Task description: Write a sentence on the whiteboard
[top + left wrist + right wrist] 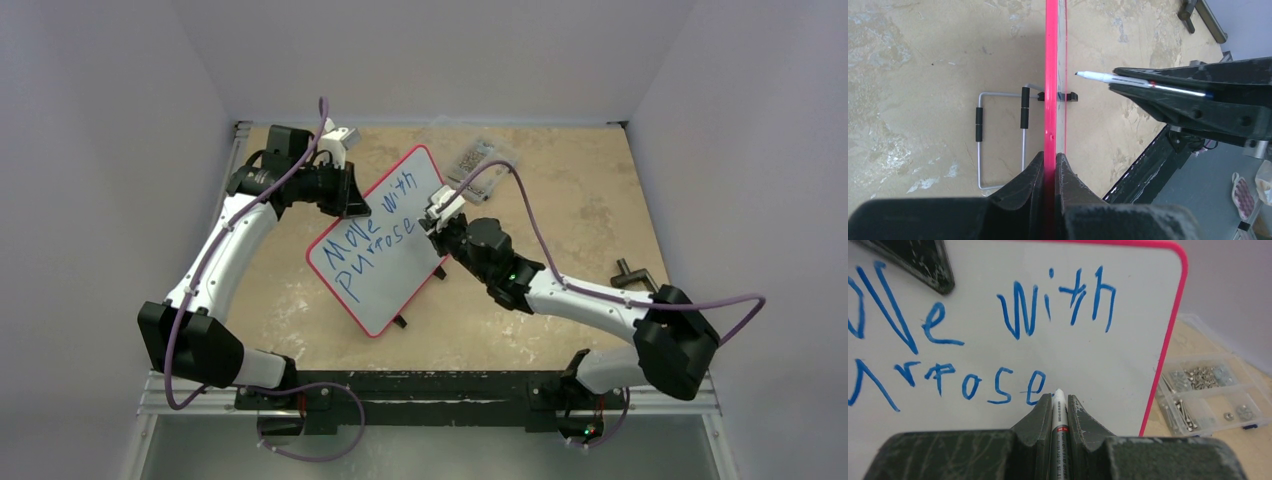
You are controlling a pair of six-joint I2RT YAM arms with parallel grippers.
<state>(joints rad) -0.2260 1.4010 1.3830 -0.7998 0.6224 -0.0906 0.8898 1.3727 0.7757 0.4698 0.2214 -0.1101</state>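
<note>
Tabletop (560,200) lies open in front and to the right of the whiteboard (385,275), which stands tilted at centre on two black feet. One right gripper (1055,401) is clenched on one marker (1059,422), tip just off the surface beside the final "e" of the sentence (1018,315), which runs to two blue lines. One left gripper (1049,161) clamps the board's top rim. One screw box (483,157) lies beyond.

Clamping the whiteboard (385,250) at its 10 o'clock edge with the left tool (1049,160); holding a marker (1060,415) in the right tool (437,215) at 3 o'clock, tip just off the sentence (375,225). Sharing the table (560,200) with a box of screws (482,157) at 1 o'clock.
</note>
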